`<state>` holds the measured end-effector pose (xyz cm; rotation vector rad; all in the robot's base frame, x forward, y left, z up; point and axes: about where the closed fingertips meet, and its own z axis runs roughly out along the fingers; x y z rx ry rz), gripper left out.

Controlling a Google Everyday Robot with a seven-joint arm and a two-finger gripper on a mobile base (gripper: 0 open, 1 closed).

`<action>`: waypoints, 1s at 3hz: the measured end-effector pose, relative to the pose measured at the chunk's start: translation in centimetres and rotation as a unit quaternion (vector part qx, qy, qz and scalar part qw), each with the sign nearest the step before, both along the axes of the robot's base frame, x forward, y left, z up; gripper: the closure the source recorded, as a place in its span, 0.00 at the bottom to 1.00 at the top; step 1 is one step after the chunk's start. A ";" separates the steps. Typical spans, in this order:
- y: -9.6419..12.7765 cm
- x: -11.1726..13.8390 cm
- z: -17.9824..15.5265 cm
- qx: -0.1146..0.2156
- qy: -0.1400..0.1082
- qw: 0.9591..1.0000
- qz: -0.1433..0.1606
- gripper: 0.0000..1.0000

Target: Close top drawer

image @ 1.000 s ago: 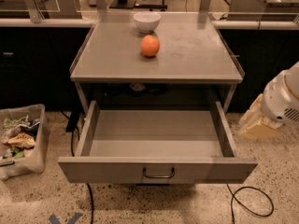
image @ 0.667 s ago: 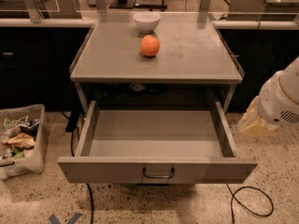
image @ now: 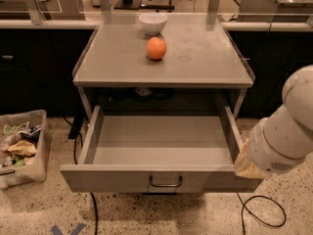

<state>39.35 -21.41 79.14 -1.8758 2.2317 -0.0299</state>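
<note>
The top drawer [image: 161, 153] of the grey metal cabinet is pulled far out and is empty inside. Its flat front panel [image: 107, 179] faces me, with a small dark loop handle [image: 166, 182] at its centre. My white arm [image: 286, 131] comes in from the right edge. My gripper [image: 247, 166] shows as a tan tip at the arm's lower end, right beside the drawer's front right corner. I cannot tell whether it touches the drawer.
An orange [image: 156, 48] and a white bowl [image: 152, 23] sit on the cabinet top [image: 205, 53]. A bin of rubbish [image: 19, 146] stands on the floor at left. A black cable [image: 261, 214] loops on the floor at lower right. Dark counters run behind.
My arm has moved left and down, from beside the cabinet's right side to the drawer's front right corner. The drawer has not moved.
</note>
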 end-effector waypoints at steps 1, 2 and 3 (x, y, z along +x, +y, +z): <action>-1.4 -1.3 -4.2 0.069 0.054 0.995 -0.052 1.00; 0.3 -1.3 -5.1 0.109 0.075 0.990 -0.058 1.00; 0.3 -1.4 -5.1 0.108 0.074 0.990 -0.058 1.00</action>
